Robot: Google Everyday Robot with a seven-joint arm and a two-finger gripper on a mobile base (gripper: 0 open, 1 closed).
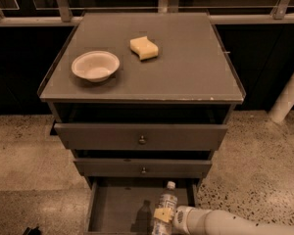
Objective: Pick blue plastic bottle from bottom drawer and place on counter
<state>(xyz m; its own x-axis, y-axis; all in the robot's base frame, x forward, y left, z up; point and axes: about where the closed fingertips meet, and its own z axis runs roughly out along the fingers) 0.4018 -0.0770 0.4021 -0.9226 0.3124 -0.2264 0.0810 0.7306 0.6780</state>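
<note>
The blue plastic bottle (165, 200) is a clear bottle with a white cap, standing nearly upright over the right side of the open bottom drawer (115, 207). My gripper (163, 215) comes in from the lower right and is shut on the bottle's lower body, a yellow finger pad (162, 214) pressed against it. The white arm (225, 223) runs off the bottom right edge. The counter (186, 72) is the grey top of the cabinet, well above the bottle.
A white bowl (95, 65) and a yellow sponge (143, 48) sit on the counter's left and middle back. The two upper drawers (142, 137) stick out slightly over the bottom drawer. A white post (289, 94) stands at the right.
</note>
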